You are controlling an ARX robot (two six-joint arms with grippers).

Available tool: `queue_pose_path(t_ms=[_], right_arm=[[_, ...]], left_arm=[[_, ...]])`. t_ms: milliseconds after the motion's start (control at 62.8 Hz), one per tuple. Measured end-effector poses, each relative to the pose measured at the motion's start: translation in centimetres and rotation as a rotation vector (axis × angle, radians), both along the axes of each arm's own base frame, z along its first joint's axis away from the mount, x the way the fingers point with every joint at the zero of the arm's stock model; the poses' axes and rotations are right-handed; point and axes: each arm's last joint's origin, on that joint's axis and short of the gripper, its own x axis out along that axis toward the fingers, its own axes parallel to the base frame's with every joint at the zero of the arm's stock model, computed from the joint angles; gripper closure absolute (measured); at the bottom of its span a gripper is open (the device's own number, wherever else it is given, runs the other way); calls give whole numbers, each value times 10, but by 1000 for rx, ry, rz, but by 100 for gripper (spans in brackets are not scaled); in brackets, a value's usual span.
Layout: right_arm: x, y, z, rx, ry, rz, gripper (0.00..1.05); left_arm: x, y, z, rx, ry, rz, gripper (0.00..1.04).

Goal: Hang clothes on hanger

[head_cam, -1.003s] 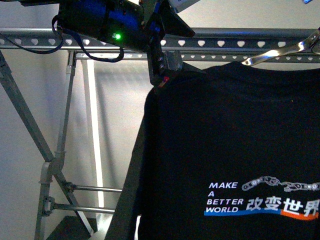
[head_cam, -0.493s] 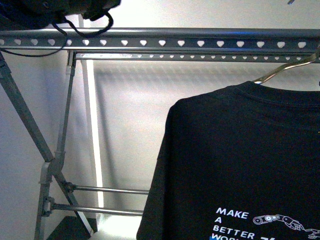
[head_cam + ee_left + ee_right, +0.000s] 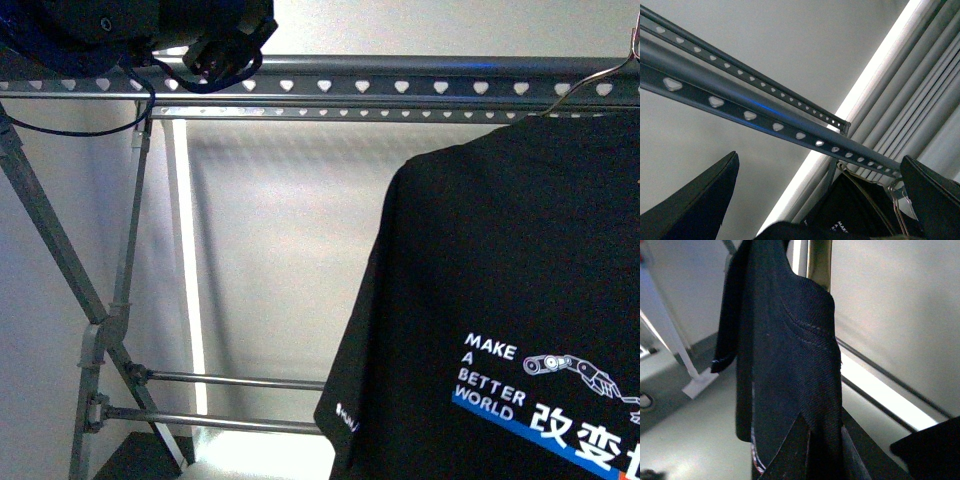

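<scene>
The black T-shirt [image 3: 500, 270] hangs just below the rack [image 3: 400, 75], toward the right end of its top rail. Its shoulders are draped over a thin wire hanger [image 3: 590, 80], and the white "MAKE A BETTER WORLD" print, robot-arm graphic and blue stripe face the front camera. The hanger's hook rises beside the rail at the frame's edge. Whether it rests on the rail cannot be told.

In the right wrist view, the T-shirt [image 3: 785, 340] falls as a dark fold straight into the right gripper [image 3: 822, 412]. The gripper's two dark fingers are pinched together on the cloth.

The left gripper [image 3: 818, 157] is raised under the same rail with its fingers spread wide and nothing between them. Its camera looks up along the rack [image 3: 755, 107], with the heart-shaped holes running in rows. A bit of the T-shirt [image 3: 840, 225] and the wire hanger [image 3: 867, 200] show beneath the far end of the rail.

In the front view, the left arm [image 3: 90, 25] sits at the rail's left end. Below that end are the rack's slanted crossed legs [image 3: 60, 260] and thin lower bars [image 3: 230, 380].
</scene>
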Motion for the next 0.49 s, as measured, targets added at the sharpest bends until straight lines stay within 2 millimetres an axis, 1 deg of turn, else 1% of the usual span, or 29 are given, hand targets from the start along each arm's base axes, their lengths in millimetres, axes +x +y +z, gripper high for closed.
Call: queue_pose_path(t_ms=[48,64,80,95,111,127,175,255,302,334,382,462,493], right_arm=[[1,2,2,50,33,-34,94],[2,3,3,74,48,-51,94],[2,3,3,83,55,-59,94],[3,4,4,92,64,-73,94],[3,5,5,104,73,-84,94],[4,7,5,113,83,-96,94],[6,10,7,123,96,-116,94],[9,13,9,131,113,-167,94],[13,13,13,131,112,-207,94],[15,13,15,132,109,-220,94],[20,13,21,129,95,-246,94],[29,13,29,134,82,-278,94],[35,14,35,140,81,-290,94]], left_arm=[[-3,-2,3,10,7,48,7],[-5,-2,4,46,41,120,10],[-6,0,4,55,71,153,12],[-9,3,3,114,121,233,16],[-12,5,3,132,151,266,18],[-18,9,0,200,195,331,21],[-33,20,-8,317,258,424,28],[-59,40,-23,438,265,487,41],[-77,52,-33,478,250,505,50],[-84,56,-38,487,246,510,53],[-100,66,-53,511,244,525,62],[-119,78,-75,538,252,530,75],[-130,84,-91,553,266,526,84]])
